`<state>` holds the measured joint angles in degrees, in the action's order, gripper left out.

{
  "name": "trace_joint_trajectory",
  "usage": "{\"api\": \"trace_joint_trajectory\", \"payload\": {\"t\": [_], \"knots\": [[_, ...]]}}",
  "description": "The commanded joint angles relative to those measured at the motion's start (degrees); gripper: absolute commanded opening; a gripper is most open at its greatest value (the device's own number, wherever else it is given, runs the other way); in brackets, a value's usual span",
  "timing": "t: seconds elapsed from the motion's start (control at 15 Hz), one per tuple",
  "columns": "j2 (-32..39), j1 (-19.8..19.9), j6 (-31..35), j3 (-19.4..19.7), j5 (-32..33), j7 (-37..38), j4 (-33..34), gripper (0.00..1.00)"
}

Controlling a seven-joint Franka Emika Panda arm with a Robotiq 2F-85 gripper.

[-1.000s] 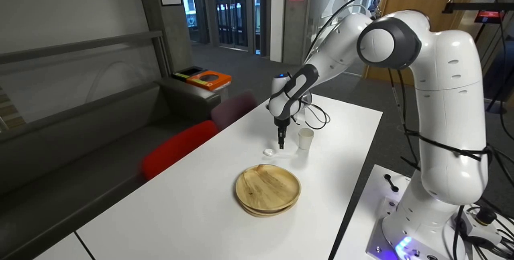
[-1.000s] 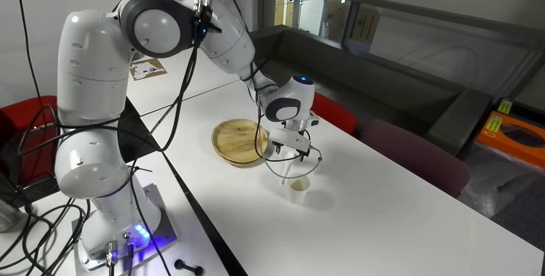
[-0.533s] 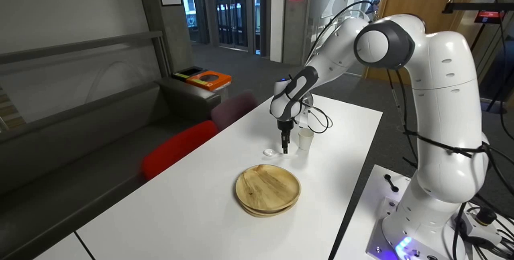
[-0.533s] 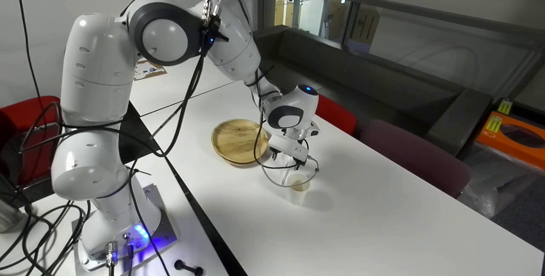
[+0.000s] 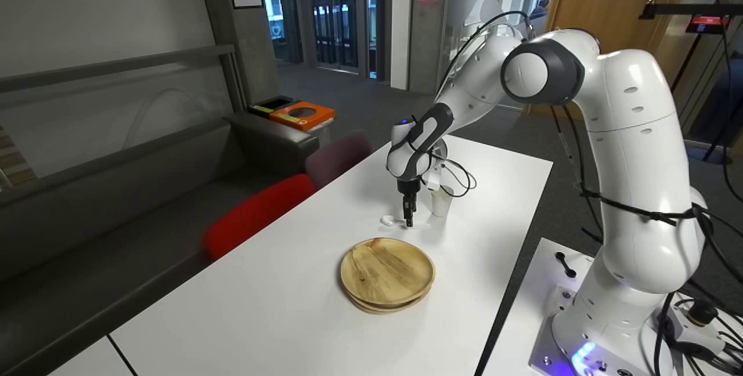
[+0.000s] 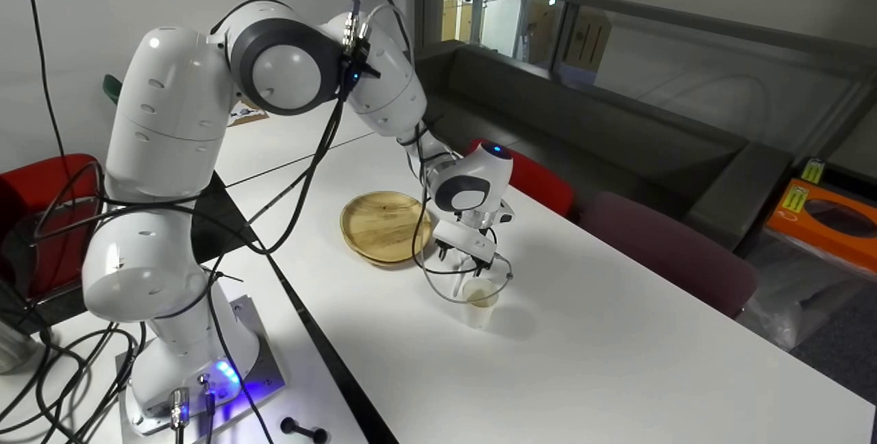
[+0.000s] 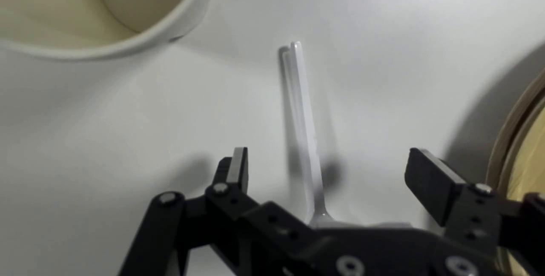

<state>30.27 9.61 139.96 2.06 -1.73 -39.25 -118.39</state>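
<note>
Lying on table: white spoon, handle between wide-spread jaws of claw.

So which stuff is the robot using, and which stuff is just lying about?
Likely part of the job:
the tool, jaws open
the white spoon, not gripped, its handle showing between the jaws

Likely just lying about:
the pale cup, standing nearby
the stacked wooden plates
a red chair
</note>
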Motion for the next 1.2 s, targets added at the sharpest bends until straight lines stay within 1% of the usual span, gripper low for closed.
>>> {"api": "trace_joint_trajectory", "payload": {"t": [0.0, 0.07, 0.13, 0.2, 0.27, 0.33, 0.4, 0.53, 0.73, 0.87, 0.93, 1.07, 1.13], "knots": [[1.67, -0.68, 0.69, -0.19, 3.77, 4.05, 1.90, 1.00], [1.87, -0.93, 0.77, -0.20, 4.58, 4.81, 1.96, 1.00], [2.02, -1.09, 0.92, -0.26, 5.23, 5.37, 2.04, 0.98], [2.15, -1.23, 0.92, -0.27, 5.97, 5.92, 2.18, 0.74], [2.33, -1.36, 0.85, -0.33, 6.54, 6.41, 2.36, 0.73], [2.39, -1.47, 0.82, -0.36, 7.01, 6.83, 2.44, 0.68], [2.37, -1.48, 0.82, -0.41, 7.44, 7.19, 2.45, 0.60], [2.24, -1.34, 0.68, -0.59, 7.92, 7.50, 2.53, 0.47], [2.14, -1.13, 0.57, -0.75, 7.81, 7.46, 2.71, 0.23], [2.05, -1.04, 0.46, -0.82, 7.67, 7.38, 2.90, 0.08], [2.01, -0.95, 0.42, -0.89, 7.54, 7.29, 3.00, 0.05], [1.98, -0.85, 0.35, -0.93, 7.42, 7.24, 3.20, 0.04], [1.96, -0.81, 0.24, -0.95, 7.36, 7.23, 3.35, 0.09]]}}
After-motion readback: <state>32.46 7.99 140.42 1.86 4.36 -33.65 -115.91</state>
